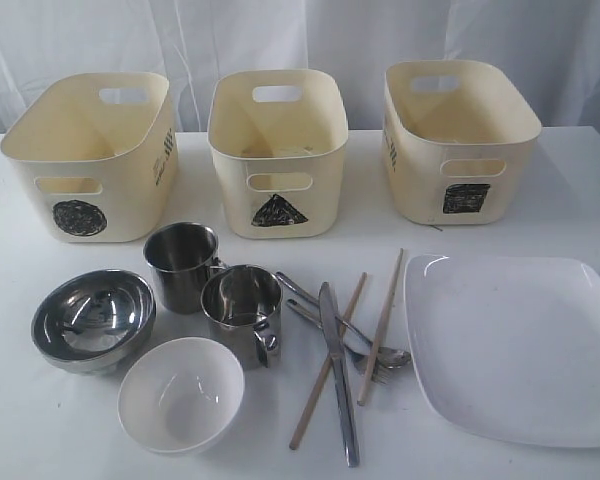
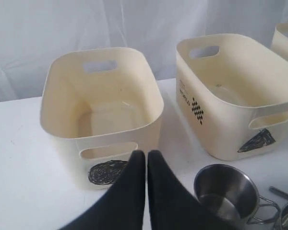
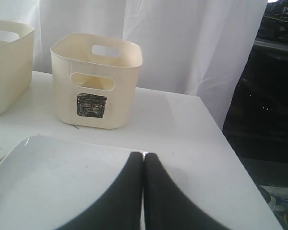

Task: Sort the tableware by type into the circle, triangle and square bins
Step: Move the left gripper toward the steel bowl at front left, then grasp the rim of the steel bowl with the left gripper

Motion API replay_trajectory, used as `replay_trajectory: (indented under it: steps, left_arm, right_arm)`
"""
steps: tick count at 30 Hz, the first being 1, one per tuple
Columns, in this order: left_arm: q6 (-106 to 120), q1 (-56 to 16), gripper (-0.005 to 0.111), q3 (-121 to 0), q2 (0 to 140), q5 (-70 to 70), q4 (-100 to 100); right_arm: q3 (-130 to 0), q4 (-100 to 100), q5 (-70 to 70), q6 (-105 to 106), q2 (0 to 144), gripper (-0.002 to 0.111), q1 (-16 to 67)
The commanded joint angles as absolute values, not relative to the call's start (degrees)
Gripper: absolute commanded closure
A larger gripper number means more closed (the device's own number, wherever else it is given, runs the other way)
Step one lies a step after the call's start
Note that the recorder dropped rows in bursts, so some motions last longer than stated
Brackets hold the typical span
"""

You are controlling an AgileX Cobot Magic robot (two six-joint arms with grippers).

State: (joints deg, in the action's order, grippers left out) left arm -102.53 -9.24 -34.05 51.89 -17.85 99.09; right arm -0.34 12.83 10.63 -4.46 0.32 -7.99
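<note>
Three cream bins stand in a row at the back: circle bin (image 1: pixel 90 155), triangle bin (image 1: pixel 278 150), square bin (image 1: pixel 458 140). In front lie two steel mugs (image 1: pixel 183 262) (image 1: pixel 244 310), a steel bowl (image 1: pixel 93 320), a white bowl (image 1: pixel 180 392), a knife (image 1: pixel 338 375), a fork and spoon (image 1: pixel 365 352), two chopsticks (image 1: pixel 382 310) (image 1: pixel 325 365) and a large white plate (image 1: pixel 515 345). Only a dark bit of my left gripper shows in the exterior view, at the left edge. My left gripper (image 2: pixel 146 154) is shut and empty, near the circle bin (image 2: pixel 103 110) and a mug (image 2: pixel 228 191). My right gripper (image 3: pixel 144 155) is shut and empty over the plate (image 3: pixel 53 177), facing the square bin (image 3: pixel 96 79).
A white curtain hangs behind the bins. The table's right edge (image 3: pixel 230 158) drops off to a dark area beside the plate. The plate reaches close to the table's front right corner.
</note>
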Motion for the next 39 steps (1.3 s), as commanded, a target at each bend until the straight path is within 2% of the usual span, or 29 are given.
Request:
replay_trajectory:
  steps: [1,7,9,15,19,21,23,26,29,30,32,35,37,39]
  left_arm:
    - [-103.5,-9.4,0.098,-33.4,51.0,-18.0,99.9]
    - [-103.5,-9.4,0.098,-33.4,50.7,-18.8,99.9]
    - [-100.4,-9.4,0.098,-33.3,50.7,-18.8,93.1]
    - [-61.1,-9.5,0.098,-31.3,50.7,-22.5,55.4]
    - [-37.0,-9.8,0.098,-30.4,50.7,-16.0,38.6]
    - [-31.4,-10.9,0.098,-30.4,50.7,-10.1,39.1]
    - [-35.5,-11.5,0.098,-30.4,49.7,-4.7,41.2]
    - [-35.4,-13.9,0.098,-29.8,49.3,-4.2,41.7]
    - [-3.4,-16.6,0.097,-29.8,49.7,3.9,9.5]
    - [3.3,-18.2,0.094,-29.9,49.8,8.7,2.8]
    - [1.9,-18.7,0.085,-30.6,50.4,16.2,0.9]
    - [-0.6,-18.4,0.058,-31.5,51.1,17.7,1.0]
    - [-4.0,-18.4,0.045,-32.6,51.7,18.2,2.1]
    - [-7.4,-18.4,0.043,-34.1,52.8,19.3,3.6]
  right_arm:
    - [0.0,12.9,10.2,-4.8,0.0,0.108,-7.9]
    - [0.0,12.9,10.2,-4.8,0.0,0.108,-7.9]
    - [0.0,12.9,10.2,-4.8,0.0,0.108,-7.9]
    - [0.0,12.9,10.2,-4.8,0.0,0.108,-7.9]
    - [0.0,12.9,10.2,-4.8,0.0,0.108,-7.9]
    - [0.0,12.9,10.2,-4.8,0.0,0.108,-7.9]
    - [0.0,12.9,10.2,-4.8,0.0,0.108,-7.9]
    - [0.0,12.9,10.2,-4.8,0.0,0.108,-7.9]
    - [0.0,12.9,10.2,-4.8,0.0,0.108,-7.9]
    - [0.0,12.9,10.2,-4.8,0.0,0.108,-7.9]
    - [0.0,12.9,10.2,-4.8,0.0,0.108,-7.9]
    - [0.0,12.9,10.2,-4.8,0.0,0.108,-7.9]
    - [0.0,12.9,10.2,-4.8,0.0,0.108,-7.9]
    - [0.0,12.9,10.2,-4.8,0.0,0.108,-7.9]
